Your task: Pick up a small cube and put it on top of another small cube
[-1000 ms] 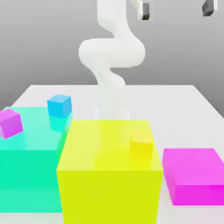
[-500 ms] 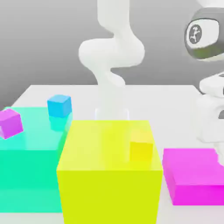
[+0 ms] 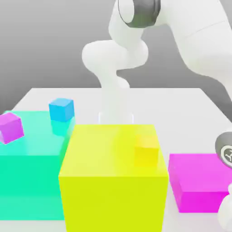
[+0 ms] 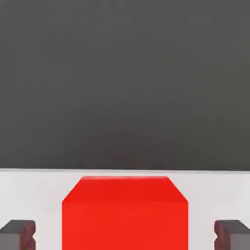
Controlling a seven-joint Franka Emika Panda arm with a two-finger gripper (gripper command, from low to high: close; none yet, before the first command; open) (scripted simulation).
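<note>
The arm [image 3: 136, 50] bends down past the exterior view's right edge, likely to reach low. In the hand view the gripper [image 4: 124, 233] stands apart, fingers [image 4: 18, 232] flanking the red cube [image 4: 124, 212] on the table [image 4: 29, 195], apparently ready to close. No writing is readable.

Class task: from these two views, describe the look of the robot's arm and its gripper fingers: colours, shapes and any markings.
The arm is glossy white, built of rounded, tube-like links that curve into one another. Its joints carry dark grey round caps, and one cap near the exterior view's right edge bears a small white mark. The gripper has two dark grey, blocky fingertips.
</note>
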